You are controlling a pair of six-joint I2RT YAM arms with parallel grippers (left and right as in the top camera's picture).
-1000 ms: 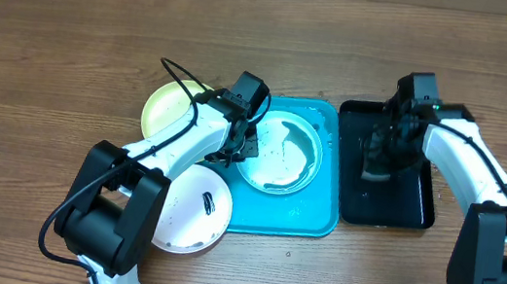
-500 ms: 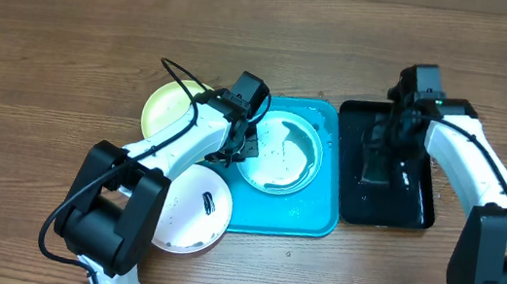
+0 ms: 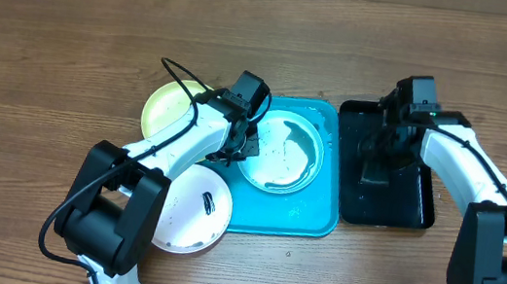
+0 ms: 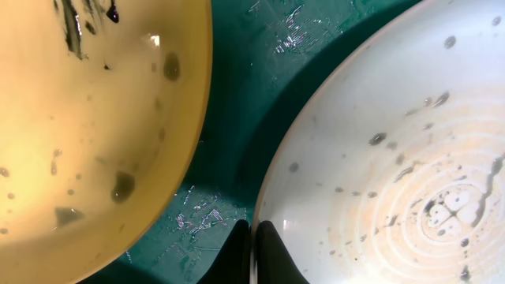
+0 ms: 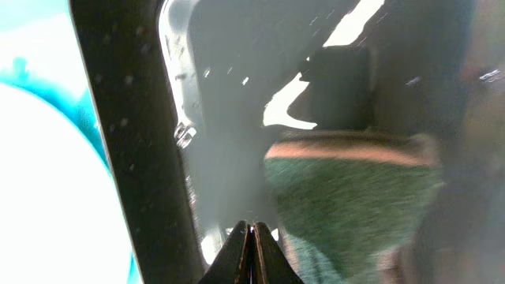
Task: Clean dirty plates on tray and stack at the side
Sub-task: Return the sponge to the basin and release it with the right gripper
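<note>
The teal-rimmed plate with dark specks lies on the turquoise tray. My left gripper is shut on its left rim; in the left wrist view the fingers pinch the plate's edge. The lime-green plate lies at the tray's left edge, smudged, and shows in the left wrist view. The white plate sits at the tray's front left corner. My right gripper is shut over the black tray, its tips beside a green sponge, nothing between them.
The black glossy tray stands right of the turquoise tray, wet inside, its rim close to the right gripper. The sponge lies in it. Bare wooden table surrounds both trays.
My right gripper has shifted a little back and forth over the black tray near the sponge. The left arm and the plates have not moved.
</note>
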